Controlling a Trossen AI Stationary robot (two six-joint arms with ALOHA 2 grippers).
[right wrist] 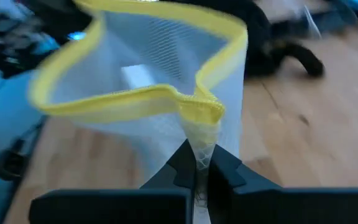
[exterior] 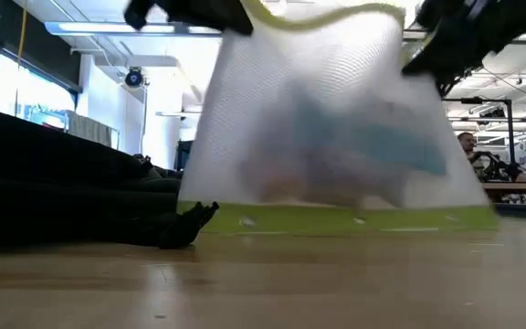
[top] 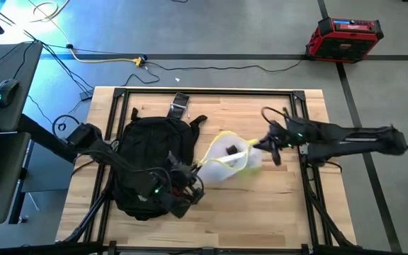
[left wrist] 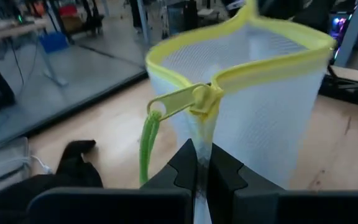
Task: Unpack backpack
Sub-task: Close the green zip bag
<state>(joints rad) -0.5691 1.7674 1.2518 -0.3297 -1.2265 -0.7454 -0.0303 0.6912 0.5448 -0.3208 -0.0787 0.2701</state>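
A grey floor with cables and a red case surrounds the wooden worktop, which is edged by a black frame; the near right part of the wood lies bare, as does a strip along the far edge. The backpack lies flat on the left half of the worktop, its long axis running from the far edge toward the near edge, with a strap end pointing to the far edge and its near end close to the near frame. Just right of it, a translucent mesh pouch with neon-yellow trim hangs between the two arms, its open yellow mouth uppermost and its long axis running left to right across the middle of the worktop; in the low view its lower yellow edge sits at the wood. The left tool is pressed together on the pouch mesh just below the yellow zipper pull, near the backpack's right side. The right tool is pinched on the opposite corner of the pouch, under the gathered yellow seam, toward the right of the worktop
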